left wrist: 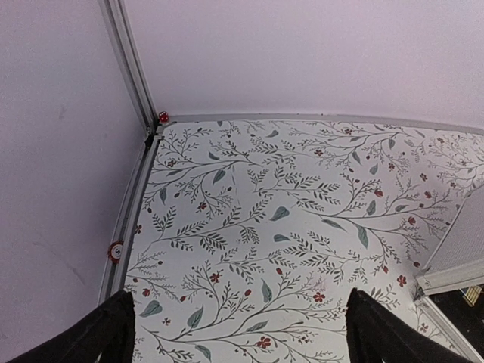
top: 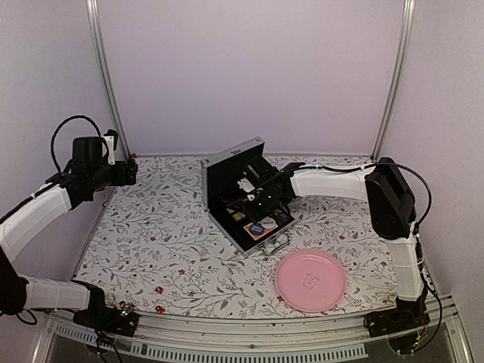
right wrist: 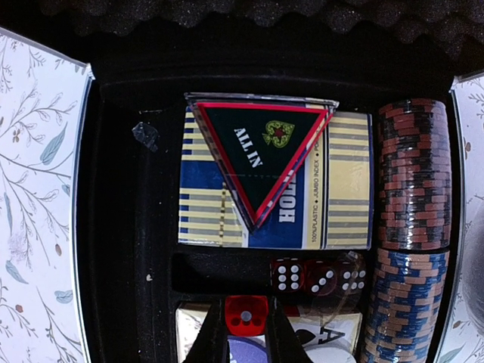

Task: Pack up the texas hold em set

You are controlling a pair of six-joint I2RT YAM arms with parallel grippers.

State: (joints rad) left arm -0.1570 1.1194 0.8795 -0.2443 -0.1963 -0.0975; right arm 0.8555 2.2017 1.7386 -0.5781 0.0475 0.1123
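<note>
Your right gripper [right wrist: 246, 327] is clamped on a red die [right wrist: 246, 311] inside the open case [top: 224, 180] mid-table, its fingers [right wrist: 208, 349] cut off by the wrist view's lower edge. Your left gripper [left wrist: 246, 336] hangs spread over the far-left table [left wrist: 302, 227]; from above, your right arm [top: 325, 181] hides much of the case.

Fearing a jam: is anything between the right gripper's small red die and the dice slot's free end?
Nothing visible. The right gripper holds the red die beside the black foam slot, whose end nearest it is bare.
</note>
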